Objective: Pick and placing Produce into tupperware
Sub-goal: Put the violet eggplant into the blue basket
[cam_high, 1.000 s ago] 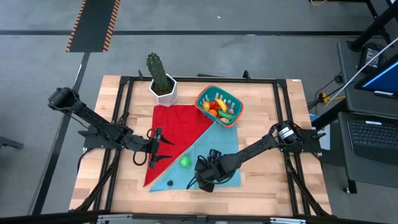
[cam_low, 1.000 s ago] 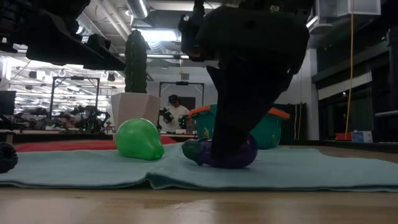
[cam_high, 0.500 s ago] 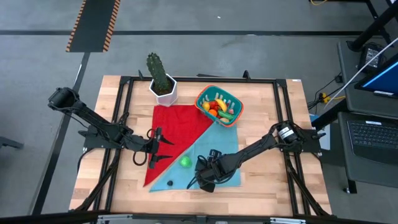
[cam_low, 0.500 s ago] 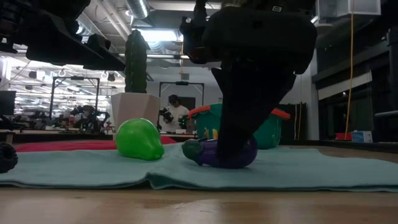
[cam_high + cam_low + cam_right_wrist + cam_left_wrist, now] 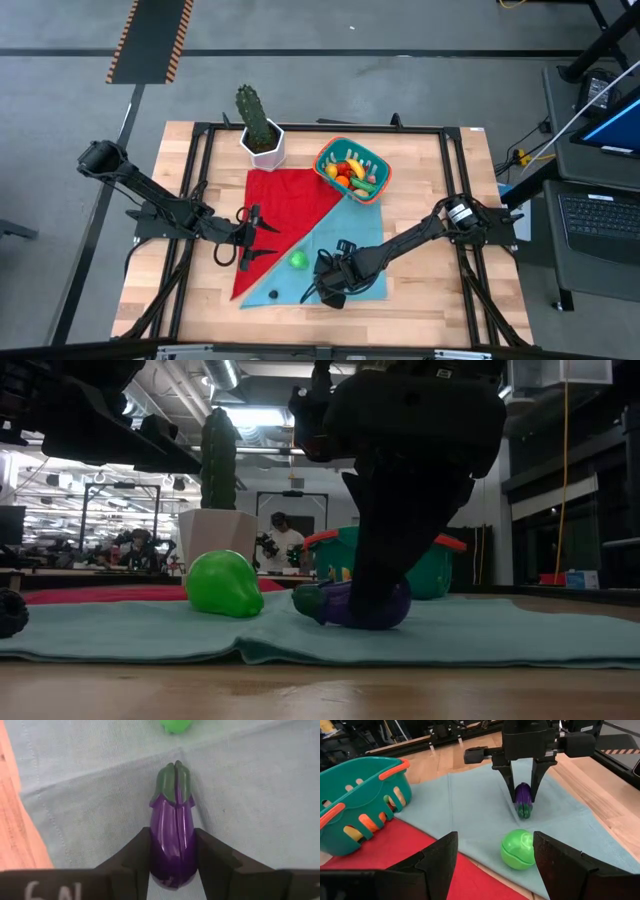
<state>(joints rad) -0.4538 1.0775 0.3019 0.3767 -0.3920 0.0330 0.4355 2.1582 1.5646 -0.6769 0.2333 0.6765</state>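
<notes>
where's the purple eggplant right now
The purple eggplant lies on the light blue cloth near the table's front edge, between the right gripper jaws, just right of the green fruit.

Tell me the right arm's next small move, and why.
Probably lift straight up. The right hand has its fingers pressed against both sides of the purple eggplant, which lies on the teal cloth; raising it clears the cloth before carrying it to the tupperware.
</notes>
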